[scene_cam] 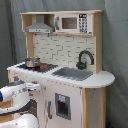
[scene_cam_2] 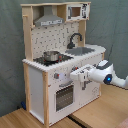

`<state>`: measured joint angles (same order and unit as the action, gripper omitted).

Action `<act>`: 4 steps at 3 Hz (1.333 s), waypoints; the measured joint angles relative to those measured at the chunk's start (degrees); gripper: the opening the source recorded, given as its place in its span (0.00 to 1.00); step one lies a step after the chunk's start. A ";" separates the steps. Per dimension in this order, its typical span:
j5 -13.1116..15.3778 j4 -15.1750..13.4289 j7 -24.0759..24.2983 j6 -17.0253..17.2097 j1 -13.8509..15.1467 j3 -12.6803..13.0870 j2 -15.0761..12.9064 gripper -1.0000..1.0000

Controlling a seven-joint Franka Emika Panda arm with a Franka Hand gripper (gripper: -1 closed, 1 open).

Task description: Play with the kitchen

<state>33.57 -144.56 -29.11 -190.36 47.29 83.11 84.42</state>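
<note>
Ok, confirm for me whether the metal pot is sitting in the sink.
No: in the second exterior view the metal pot stands on the stovetop, apart from the grey sink beside it.

We see the toy kitchen (scene_cam: 75, 95) (scene_cam_2: 45, 75) standing upright, white and light wood, a metal pot (scene_cam: 32, 62) (scene_cam_2: 50, 55) on its stovetop, oven door shut.

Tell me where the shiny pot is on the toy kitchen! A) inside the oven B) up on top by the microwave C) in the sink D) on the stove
D: in both exterior views the metal pot sits on the black stovetop of the kitchen, apart from the grey sink.
</note>
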 joint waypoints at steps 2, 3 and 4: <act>-0.14 0.41 0.51 3.16 -0.61 0.50 -0.08 1.00; -0.14 -0.44 1.61 5.27 -1.68 0.54 -0.15 1.00; -2.12 -0.25 5.17 8.28 -4.54 0.40 -0.26 1.00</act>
<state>31.45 -144.81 -23.94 -182.08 42.75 83.51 84.16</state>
